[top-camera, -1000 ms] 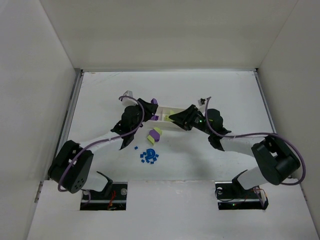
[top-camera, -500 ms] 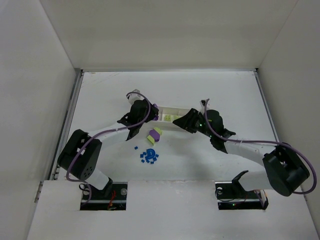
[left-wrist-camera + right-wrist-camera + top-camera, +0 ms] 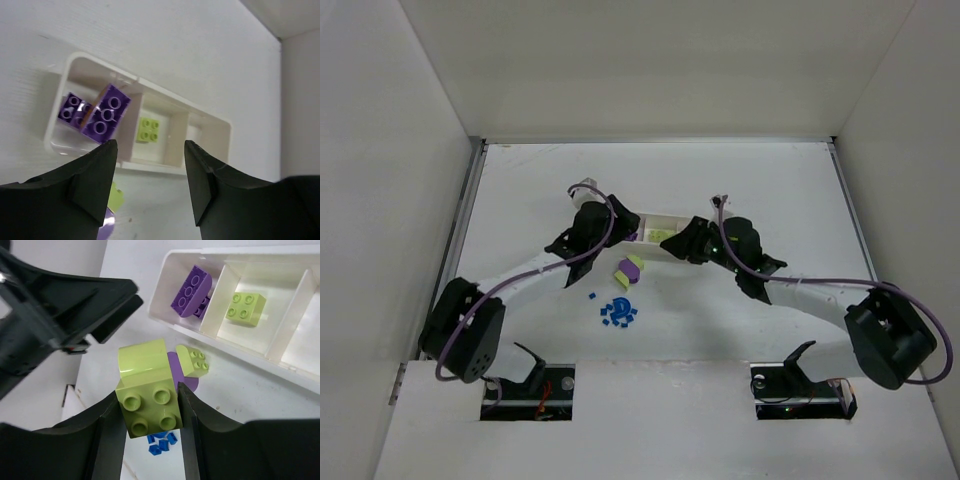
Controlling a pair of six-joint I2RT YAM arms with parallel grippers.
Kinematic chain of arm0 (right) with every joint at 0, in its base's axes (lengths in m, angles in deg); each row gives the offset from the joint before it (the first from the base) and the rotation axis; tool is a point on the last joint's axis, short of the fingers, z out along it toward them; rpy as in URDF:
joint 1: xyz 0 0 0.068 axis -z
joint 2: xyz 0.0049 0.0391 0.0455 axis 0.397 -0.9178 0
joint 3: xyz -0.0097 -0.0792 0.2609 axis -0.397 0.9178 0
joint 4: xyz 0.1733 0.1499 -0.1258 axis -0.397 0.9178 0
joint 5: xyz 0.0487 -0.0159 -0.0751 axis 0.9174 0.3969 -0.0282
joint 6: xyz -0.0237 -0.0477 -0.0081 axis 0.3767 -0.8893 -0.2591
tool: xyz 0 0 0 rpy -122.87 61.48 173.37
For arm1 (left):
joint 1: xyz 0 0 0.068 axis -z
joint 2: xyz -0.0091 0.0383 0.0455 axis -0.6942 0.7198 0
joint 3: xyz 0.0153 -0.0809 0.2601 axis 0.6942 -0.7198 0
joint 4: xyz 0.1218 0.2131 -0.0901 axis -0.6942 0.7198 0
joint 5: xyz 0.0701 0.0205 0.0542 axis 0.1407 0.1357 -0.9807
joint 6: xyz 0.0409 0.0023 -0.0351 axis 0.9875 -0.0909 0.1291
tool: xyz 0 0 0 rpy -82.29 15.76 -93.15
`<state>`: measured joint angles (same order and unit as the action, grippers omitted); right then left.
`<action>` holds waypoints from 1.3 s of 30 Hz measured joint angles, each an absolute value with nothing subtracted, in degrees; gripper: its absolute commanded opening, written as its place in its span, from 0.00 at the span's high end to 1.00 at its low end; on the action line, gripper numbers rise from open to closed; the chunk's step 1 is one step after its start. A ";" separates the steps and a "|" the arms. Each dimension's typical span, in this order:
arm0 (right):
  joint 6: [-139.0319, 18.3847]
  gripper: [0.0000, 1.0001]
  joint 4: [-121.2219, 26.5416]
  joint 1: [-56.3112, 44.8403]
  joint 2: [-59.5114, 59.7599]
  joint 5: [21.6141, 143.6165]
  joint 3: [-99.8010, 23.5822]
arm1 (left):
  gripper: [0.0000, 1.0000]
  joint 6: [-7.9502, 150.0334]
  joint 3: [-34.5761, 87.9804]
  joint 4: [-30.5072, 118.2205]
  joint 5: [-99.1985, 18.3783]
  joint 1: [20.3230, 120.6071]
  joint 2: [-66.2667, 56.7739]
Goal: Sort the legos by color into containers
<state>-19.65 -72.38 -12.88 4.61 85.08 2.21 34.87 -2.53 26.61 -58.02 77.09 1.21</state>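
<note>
Right gripper [image 3: 148,399] first: clamps a yellow-green brick [image 3: 146,374] between both fingers, studs toward the wrist camera, rounded end pointing away. Hangs above the table [image 3: 250,385], just beside the near wall of the white tray [image 3: 235,349]. Looks down past that brick onto a two-colour group [image 3: 193,361], yellow-green and purple, lying on the table close to the tray. Catches a cluster of tiny blue pieces [image 3: 162,442] farther from the tray, toward the arm bases.

Left gripper [image 3: 150,150] next: stands with jaws partly open and nothing between the fingers, poised over the tray's near wall. Shows the leftmost compartment holding a flat purple brick [image 3: 70,109] and, beside it, a tilted purple brick [image 3: 105,119] leaning toward the divider [image 3: 129,142]. Shows the middle compartment holding a second yellow-green brick [image 3: 148,129], flat, studs up.

From above: reaches in from both sides, wrists close together at the tray, with the two-colour group and the blue pieces on the table between the arms, nearer the bases than the tray.
</note>
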 measured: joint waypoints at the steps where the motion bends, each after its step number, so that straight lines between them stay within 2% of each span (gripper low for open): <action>1: -20.68 0.74 -72.36 -13.19 4.37 85.00 2.02 | 0.47 34.39 -2.84 26.96 -57.23 77.46 -0.47; 8: -26.58 0.74 -70.87 -14.10 3.10 82.55 1.23 | 0.47 29.00 -5.48 27.81 -49.78 79.78 -10.16; 21: -29.88 0.74 -67.86 -18.58 2.95 79.01 0.12 | 0.49 23.42 -7.49 25.60 -45.64 82.51 -5.54; 29: -30.08 0.74 -67.66 -19.48 2.82 78.44 0.07 | 0.62 22.04 -7.53 22.82 -45.67 83.73 -3.71; 39: -30.04 0.73 -67.68 -19.55 1.85 78.33 -0.39 | 0.85 21.17 -7.69 21.82 -45.86 84.02 -3.07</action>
